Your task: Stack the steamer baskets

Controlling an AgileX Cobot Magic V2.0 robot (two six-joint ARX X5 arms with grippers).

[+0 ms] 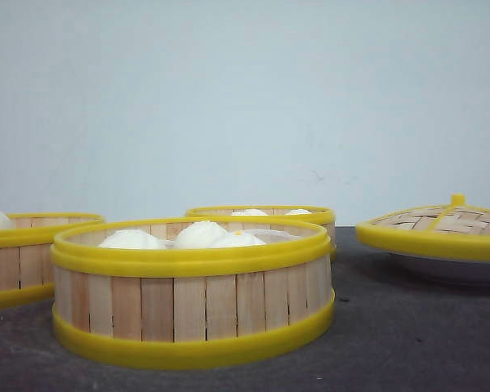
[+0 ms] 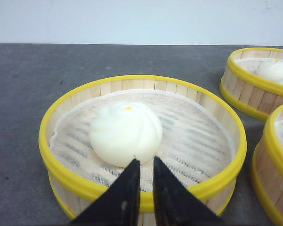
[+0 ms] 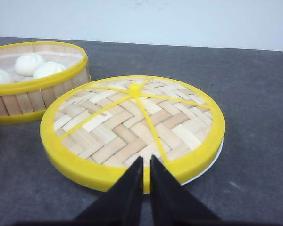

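Across the dark tabletop (image 1: 408, 343), three steamer baskets (image 1: 192, 290) are seen unstacked, left to centre frame. Both the left hand (image 2: 144, 162) and right hand (image 3: 146, 160) are nearly closed, empty. Buns (image 2: 125, 132) could be crushed if a basket is lowered off-centre.

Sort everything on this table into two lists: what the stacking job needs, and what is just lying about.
For the job:
- front steamer basket, holding buns
- left steamer basket, one bun in it
- rear steamer basket, holding buns

Lying about:
- woven lid with yellow rim
- white plate under the lid
- steamed buns, just cargo in the baskets
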